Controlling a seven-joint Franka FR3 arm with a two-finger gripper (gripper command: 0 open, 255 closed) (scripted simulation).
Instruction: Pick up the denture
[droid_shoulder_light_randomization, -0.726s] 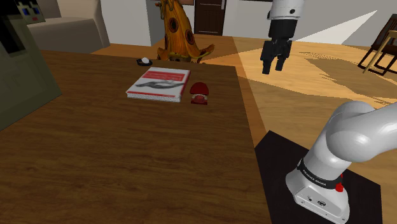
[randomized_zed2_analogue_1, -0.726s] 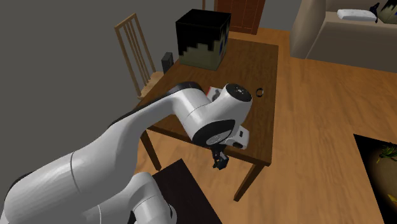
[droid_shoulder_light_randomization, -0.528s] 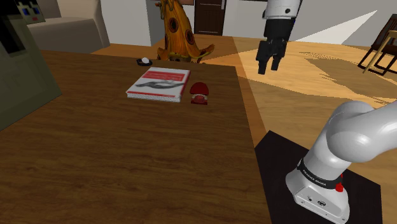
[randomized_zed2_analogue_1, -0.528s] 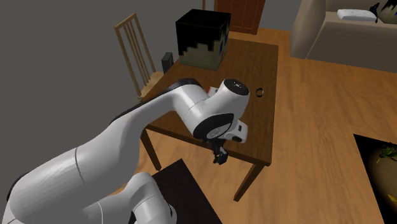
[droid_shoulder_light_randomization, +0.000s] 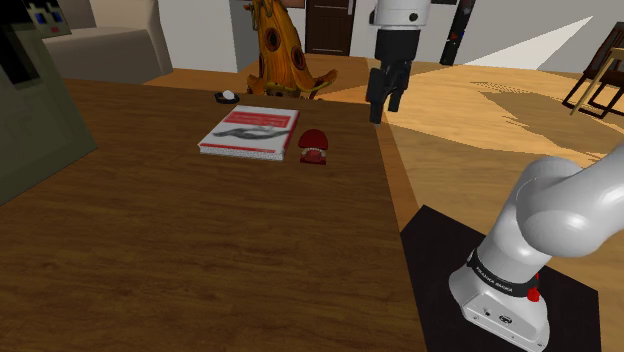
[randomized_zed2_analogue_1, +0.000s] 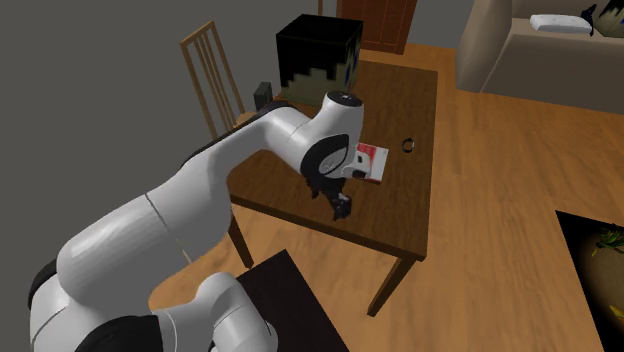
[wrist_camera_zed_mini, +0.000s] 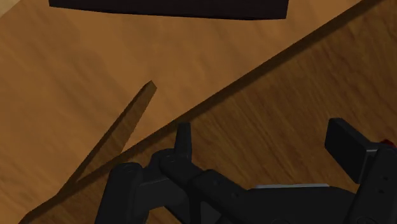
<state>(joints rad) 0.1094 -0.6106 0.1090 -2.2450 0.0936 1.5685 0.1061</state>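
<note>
Item: denture (droid_shoulder_light_randomization: 314, 146). Dark red, with a row of white teeth. It lies on the brown tabletop (droid_shoulder_light_randomization: 200, 250), just beside the book (droid_shoulder_light_randomization: 250, 133), at the book's corner on the arm's side. Whether it touches the book cannot be told.

Landmark: book. White cover with a red band, lying flat.

Tool: pincer (droid_shoulder_light_randomization: 381, 98). Black, empty, pointing down. Its fingers (wrist_camera_zed_mini: 183, 141) stand well apart in the wrist view, with nothing between them. It hangs well above the tabletop, on the far side of the denture from the book, about over the tabletop's edge.

Other: small dark round object (droid_shoulder_light_randomization: 227, 97), beyond the book and well apart from the denture.

Step in hand (judgement): approach. Nothing is grasped yet, so the task is barely begun.

Method advised:
- Travel sideways toward the book until centred above the denture, and only then descend.
- Keep the fingers wide through the descent.
- Turn the wrist so the closing line runs along the book's edge. That puts a finger at each end of the denture and none in the narrow space on the book's side.
- Go low enough to grip the body, not the rounded top.
- Close gently and lift straight up.

Risks (judgement): a finger may land on the book cover. An off-centre descent may make the small rounded piece slip out or shove it against the book.
</note>
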